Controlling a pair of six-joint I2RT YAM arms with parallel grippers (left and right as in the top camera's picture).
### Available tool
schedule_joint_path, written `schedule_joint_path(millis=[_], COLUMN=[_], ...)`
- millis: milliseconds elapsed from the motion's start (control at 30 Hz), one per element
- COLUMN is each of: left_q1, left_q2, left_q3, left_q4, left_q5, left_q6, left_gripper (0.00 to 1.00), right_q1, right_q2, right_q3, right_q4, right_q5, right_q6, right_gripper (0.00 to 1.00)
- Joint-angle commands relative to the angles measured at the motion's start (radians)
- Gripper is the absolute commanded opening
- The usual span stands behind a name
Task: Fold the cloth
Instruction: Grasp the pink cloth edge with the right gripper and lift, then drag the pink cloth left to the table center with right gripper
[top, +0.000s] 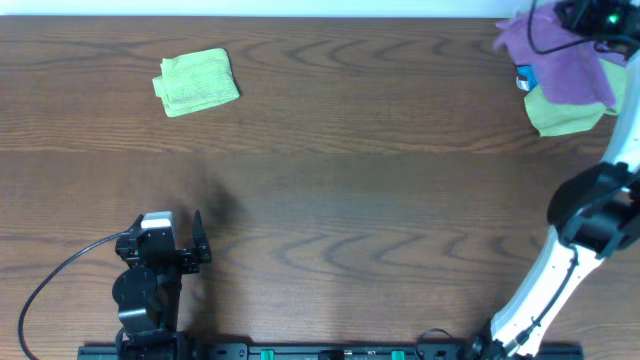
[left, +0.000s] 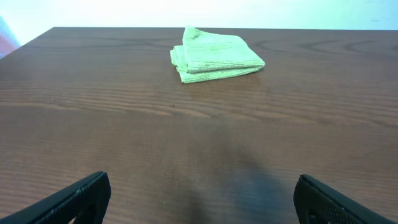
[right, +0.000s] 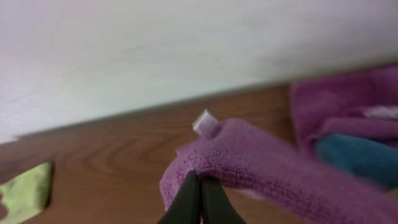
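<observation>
The magenta-purple cloth hangs bunched at the far right corner of the table, lifted above a pile of other cloths. In the right wrist view the cloth drapes from my fingers, with its small white tag just above them. My right gripper is shut on a fold of the cloth; in the overhead view my right gripper sits at the top right edge. My left gripper is open and empty low over the near left of the table, its fingers wide apart.
A folded lime-green cloth lies at the far left, also in the left wrist view. Under the held cloth lie another green cloth, a blue item and more purple fabric. The table's far edge is close behind.
</observation>
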Motion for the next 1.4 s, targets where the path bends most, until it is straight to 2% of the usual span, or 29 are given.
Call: schedule_joint_path(millis=[0,433,800,1033,1167,1367], left_q1=[-0.005,-0.005,-0.005,-0.005,-0.005,-0.005], left_q2=[-0.007,-0.007,-0.006,-0.006,-0.006,-0.006], left_q3=[-0.026,-0.026,-0.026,-0.026,-0.026,-0.026], left_q4=[-0.012,-0.012,-0.012,-0.013,-0.012,-0.012], left_q5=[0.011,0.011,0.011,0.011,0.011,0.011], left_q6=[0.021,0.021,0.021,0.021,0.021,0.021], left_gripper=[0.95,0.95,0.95,0.95,0.95,0.95], right_q1=[0.035,0.173,0.439,0.488,0.486,0.486], right_q2=[-0.134,-0.393,-0.557,-0.698,-0.856,-1.074], right_q3=[0.039,0.039,0.039,0.037,-0.064,-0.388], right_q4=[-0.039,-0.410,-0.687,-0.790,-0.790,-0.697], right_q5=[0.011,0.030,0.305,0.317,0.326,0.328], right_q6=[-0.055,-0.098,-0.178,-0.176,-0.169,-0.134], right_gripper=[0.02,0.01,0.02,0.01,0.02,0.01])
